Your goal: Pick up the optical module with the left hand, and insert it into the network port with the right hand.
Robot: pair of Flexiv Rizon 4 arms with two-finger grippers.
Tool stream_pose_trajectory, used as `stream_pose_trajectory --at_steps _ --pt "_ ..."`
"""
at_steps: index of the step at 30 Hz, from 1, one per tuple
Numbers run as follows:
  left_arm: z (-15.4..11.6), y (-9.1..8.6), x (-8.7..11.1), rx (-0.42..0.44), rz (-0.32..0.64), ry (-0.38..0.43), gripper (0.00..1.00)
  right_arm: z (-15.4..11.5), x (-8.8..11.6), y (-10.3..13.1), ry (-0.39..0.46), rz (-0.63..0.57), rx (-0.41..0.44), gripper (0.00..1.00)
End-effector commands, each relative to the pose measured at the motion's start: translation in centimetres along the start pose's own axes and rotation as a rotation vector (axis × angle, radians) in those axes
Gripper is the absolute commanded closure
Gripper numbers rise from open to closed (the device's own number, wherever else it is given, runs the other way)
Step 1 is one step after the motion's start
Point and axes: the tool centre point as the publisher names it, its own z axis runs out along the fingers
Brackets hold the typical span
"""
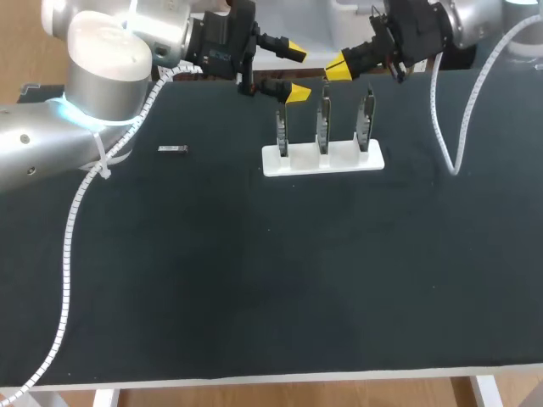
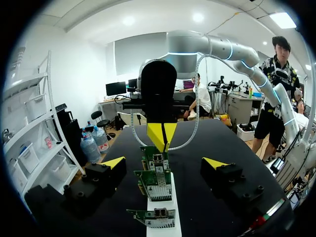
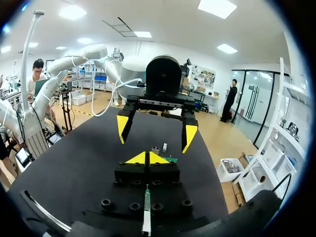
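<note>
- Head view: the optical module (image 1: pixel 172 149), a small flat metallic bar, lies alone on the matte black tabletop (image 1: pixel 254 280), well apart from the white base (image 1: pixel 322 160).
- Three thin green circuit boards (image 1: pixel 323 123) stand upright on edge in that rectangular base.
- The left pincer (image 1: pixel 296 71) hangs near the boards, its wedge-shaped yellow tips spread wide, holding nothing.
- The right pincer (image 1: pixel 338 68), facing it, has its yellow tips pressed together into one point, nothing between them.
</note>
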Motion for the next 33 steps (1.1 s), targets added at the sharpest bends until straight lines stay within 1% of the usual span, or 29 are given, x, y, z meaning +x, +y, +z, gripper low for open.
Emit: stream_pose_trajectory --at_steps 1,6,9,23,33 --pt "0.1 0.2 -0.1 0.004 -0.001 0.004 0.0 0.1 0.2 0.4 0.003 0.008 0.007 1.0" --pt "0.1 0.2 -0.1 0.004 -0.001 0.004 0.0 0.3 1.0 0.6 -0.001 0.026 0.005 1.0" --pt "0.1 0.2 -0.1 0.004 -0.001 0.004 0.0 0.3 1.2 0.7 -0.004 0.031 0.004 1.0" --pt "0.1 0.2 -0.1 0.004 -0.001 0.004 0.0 0.3 0.1 0.5 -0.018 0.002 0.006 1.0" --pt "0.1 0.2 -0.1 0.004 -0.001 0.004 0.0 0.7 1.0 0.2 -0.017 0.015 -0.002 1.0"
